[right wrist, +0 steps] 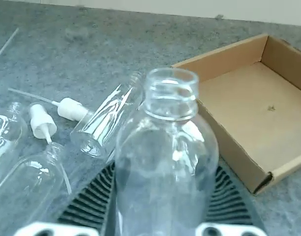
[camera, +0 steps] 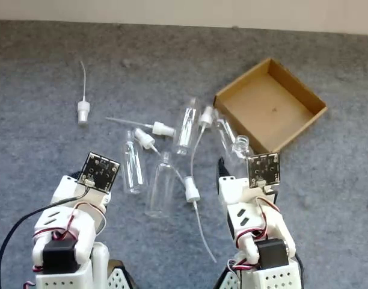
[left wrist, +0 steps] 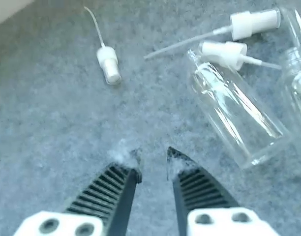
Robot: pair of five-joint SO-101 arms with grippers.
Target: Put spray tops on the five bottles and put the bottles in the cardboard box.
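My right gripper [right wrist: 165, 189] is shut on a clear bottle [right wrist: 166, 147], held upright with its open neck on top and no spray top on it. In the high view this bottle [camera: 240, 147] stands just in front of the cardboard box [camera: 304, 123], whose inside [right wrist: 249, 93] holds nothing. Several other clear bottles lie on the carpet: one [camera: 131, 164] ahead of my left arm, one [camera: 162, 185] beside it, one [camera: 185, 127] farther back. My left gripper [left wrist: 153, 158] hovers low over bare carpet, slightly open and holding nothing. A lying bottle [left wrist: 234, 113] is just beside it.
Several white spray tops with long tubes are scattered loose: one alone at the far left [camera: 83, 110], two by the bottle necks [camera: 163, 128] [camera: 145, 139], one near the box [camera: 205, 114], one between the arms [camera: 191, 191]. Grey carpet [camera: 46, 72] covers the table.
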